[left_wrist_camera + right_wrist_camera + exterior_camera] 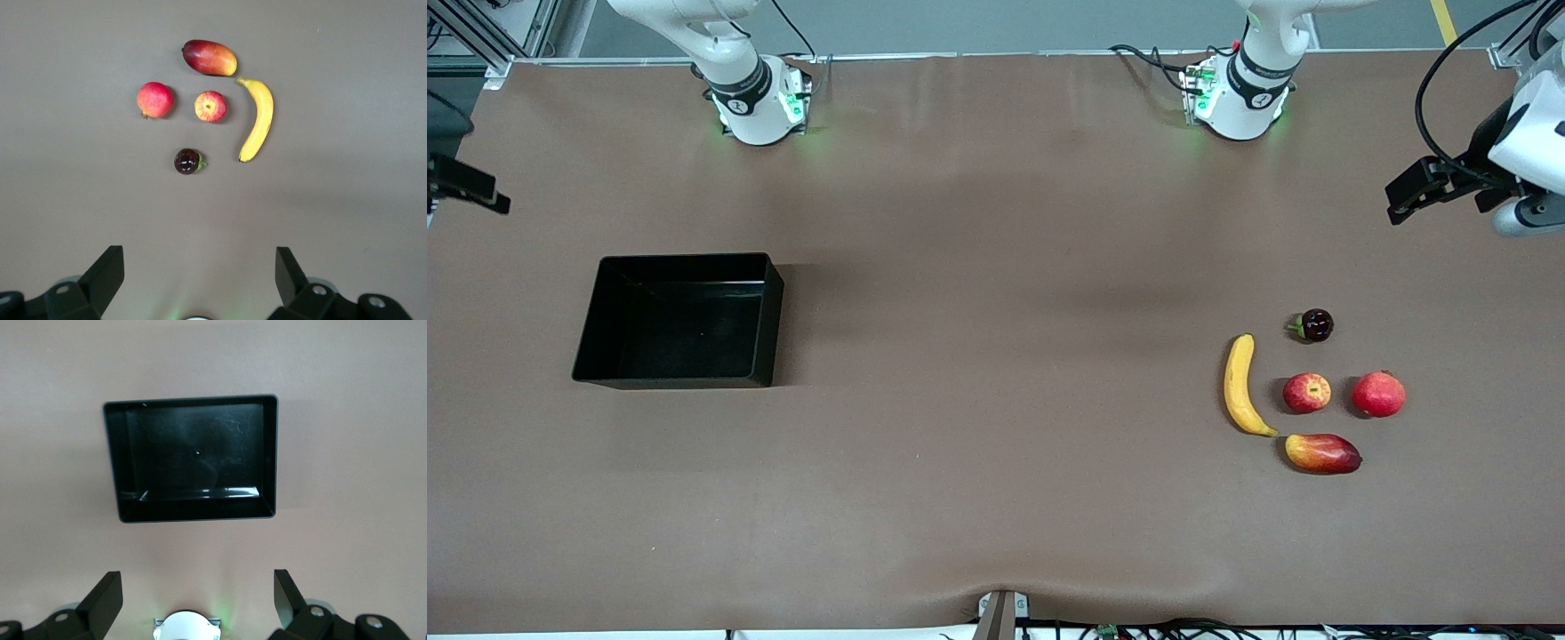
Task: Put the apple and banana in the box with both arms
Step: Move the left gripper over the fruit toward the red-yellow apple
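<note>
1. Overhead, the front view shows a brown table (996, 498) with two white robot arms based along its top edge.
2. The box (596, 329), a glossy black tray with nothing in it, sits in the left half of the frame, toward the right arm's end of the table.
3. Five fruits cluster in the lower right of the frame, toward the left arm's end, well apart from the box.
4. The banana (1238, 387) lies lengthwise at the cluster's edge closest to the box, curved, its darker tip just beside the mango (1322, 453).
5. The apple (1306, 393) sits between the banana and a plain red round fruit (1378, 395), touching neither.
6. A small dark fruit (1314, 325) lies farther from the front camera than the apple; the mango lies nearer.
7. The left gripper (200, 280) hangs high above the fruit cluster, fingers spread wide, holding nothing.
8. The right gripper (198, 600) hangs high over the box, fingers (107, 597) likewise spread wide and empty.
9. Both arms are moving.
</note>
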Motion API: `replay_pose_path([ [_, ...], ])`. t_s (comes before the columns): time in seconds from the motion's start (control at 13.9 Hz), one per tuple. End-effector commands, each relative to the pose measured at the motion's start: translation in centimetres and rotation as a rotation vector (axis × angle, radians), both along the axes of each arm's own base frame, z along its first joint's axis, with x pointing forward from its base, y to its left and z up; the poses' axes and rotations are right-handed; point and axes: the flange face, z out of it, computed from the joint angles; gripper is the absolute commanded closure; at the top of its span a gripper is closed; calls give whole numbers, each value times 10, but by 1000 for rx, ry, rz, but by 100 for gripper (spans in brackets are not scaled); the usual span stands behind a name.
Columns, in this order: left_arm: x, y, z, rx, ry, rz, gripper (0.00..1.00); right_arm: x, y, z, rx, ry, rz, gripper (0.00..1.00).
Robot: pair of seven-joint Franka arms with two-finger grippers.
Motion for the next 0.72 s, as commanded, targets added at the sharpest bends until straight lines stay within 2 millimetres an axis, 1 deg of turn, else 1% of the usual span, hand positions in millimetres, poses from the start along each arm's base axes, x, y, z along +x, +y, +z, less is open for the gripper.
replay_pose_path([
  [0.0,8,2,-23,20,-13,6,0,16,-30,-35,-20,64,-45,0],
  [0.07,11,3,-33,22,-5,1,0,21,-42,-46,-23,70,-61,0],
  [0.22,19,20,-60,23,20,20,0,29,-72,-81,-14,95,-89,0],
  [0.29,21,23,-74,20,16,21,0,32,-83,-97,4,114,-75,0],
  [0.36,21,23,-86,20,4,25,0,36,-87,-104,2,99,-62,0],
  [0.43,21,22,-98,19,-15,31,0,40,-88,-115,-3,94,-59,0],
  [0.5,19,19,-108,19,-22,29,0,45,-91,-134,-8,91,-57,0],
  [0.65,21,19,-134,14,-34,31,0,49,-102,-181,-10,66,-28,0],
])
